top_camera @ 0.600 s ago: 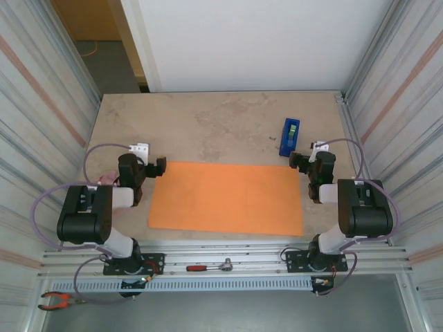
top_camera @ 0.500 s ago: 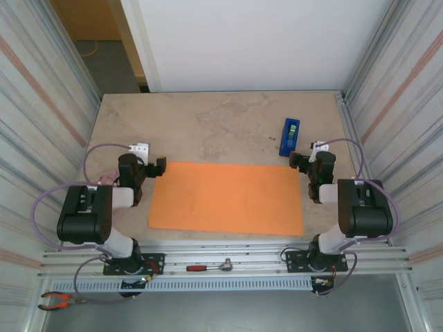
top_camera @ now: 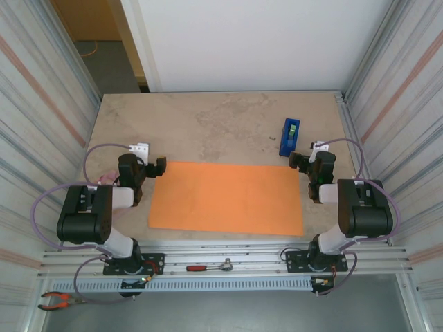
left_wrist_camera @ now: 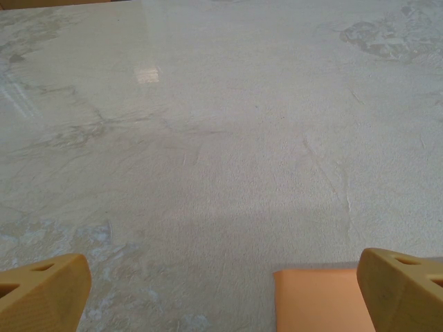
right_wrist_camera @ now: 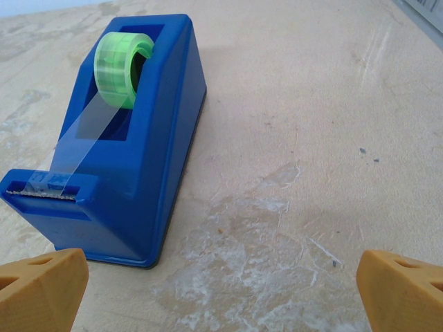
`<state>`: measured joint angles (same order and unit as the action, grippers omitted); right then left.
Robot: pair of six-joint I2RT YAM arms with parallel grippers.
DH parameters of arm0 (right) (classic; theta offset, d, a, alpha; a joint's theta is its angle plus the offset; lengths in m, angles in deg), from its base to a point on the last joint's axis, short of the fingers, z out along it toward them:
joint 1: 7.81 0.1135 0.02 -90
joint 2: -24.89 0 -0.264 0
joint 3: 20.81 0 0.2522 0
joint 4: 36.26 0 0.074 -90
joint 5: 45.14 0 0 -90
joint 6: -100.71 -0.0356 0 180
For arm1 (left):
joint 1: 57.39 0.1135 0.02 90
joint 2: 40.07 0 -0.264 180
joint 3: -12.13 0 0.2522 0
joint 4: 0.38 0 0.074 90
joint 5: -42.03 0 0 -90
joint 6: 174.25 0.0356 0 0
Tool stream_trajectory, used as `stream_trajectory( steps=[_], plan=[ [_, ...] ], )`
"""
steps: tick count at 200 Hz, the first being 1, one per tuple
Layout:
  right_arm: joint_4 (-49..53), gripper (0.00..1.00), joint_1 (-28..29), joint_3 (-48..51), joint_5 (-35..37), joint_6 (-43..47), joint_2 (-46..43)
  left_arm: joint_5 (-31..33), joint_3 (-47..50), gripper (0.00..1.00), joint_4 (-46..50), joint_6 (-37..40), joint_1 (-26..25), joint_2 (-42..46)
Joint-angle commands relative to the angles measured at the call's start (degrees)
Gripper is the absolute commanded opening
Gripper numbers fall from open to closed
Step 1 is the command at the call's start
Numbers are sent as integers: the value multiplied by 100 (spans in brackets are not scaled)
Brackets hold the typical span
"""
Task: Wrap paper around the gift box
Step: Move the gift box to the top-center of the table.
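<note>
I see the paper (top_camera: pixel 226 198) flat on the worktop (top_camera: pixel 208 124), long axis nine to three; left gripper (top_camera: pixel 156 167) at its ten o'clock corner, right gripper (top_camera: pixel 297 161) at two, both wide, empty.

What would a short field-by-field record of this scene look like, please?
paper: orange sheet, flat on the table, between the arms
tape dispenser: blue, green roll loaded, beyond the paper's far right corner, apart from it
left gripper: jaws wide open, empty, by the paper's far left corner
right gripper: jaws wide open, empty, facing the tape dispenser
wrapping: not yet begun
</note>
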<state>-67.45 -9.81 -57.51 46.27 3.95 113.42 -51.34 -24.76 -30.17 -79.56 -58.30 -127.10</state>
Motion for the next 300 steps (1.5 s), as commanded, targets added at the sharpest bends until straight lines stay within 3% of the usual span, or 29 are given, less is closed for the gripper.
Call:
stream_trajectory(
  steps=[1,40,60,81,95,108,121,140,152,183,201,253,300],
  plan=[
    [-19,98,-49,-101,-56,141,-14,44,-81,99,-115,-12,-14,28],
    [-9,98,-55,-110,-60,140,-5,-1,-73,99,-131,-46,20,40],
    [-68,98,-84,-59,-91,118,-44,630,-124,99,137,-264,-14,312],
    [609,98,-77,-203,348,-47,-583,1482,-511,99,1559,-637,-42,1027],
    [1305,98,4,-406,903,-165,-1068,2160,-937,99,2832,-1380,-37,1457],
    [1966,98,-30,-664,1091,-530,-1481,2339,-1378,99,4103,-2018,23,1760],
    [2622,98,-118,-994,1116,-1336,-1833,2463,-1681,99,5085,-2640,36,1996],
    [4297,98,-430,-1668,1333,-3610,-2040,2531,-1878,99,6282,-3490,53,2326],
    [4691,98,-630,-2061,526,-3616,-1935,2406,-1814,99,6745,-3948,130,2526],
    [4839,98,-330,-2472,-624,-3320,-1654,1751,-1389,99,7139,-4856,546,2744],
    [4983,98,67,-2574,-761,-3057,-1595,1619,-1251,99,7083,-4936,609,2639],
    [5333,98,795,-2650,-986,-2705,-1560,1617,-1478,99,6466,-4460,631,1695],
    [5526,98,922,-2404,-1353,-2607,-1872,1120,-2577,99,5825,-3714,647,-30]
  ],
)
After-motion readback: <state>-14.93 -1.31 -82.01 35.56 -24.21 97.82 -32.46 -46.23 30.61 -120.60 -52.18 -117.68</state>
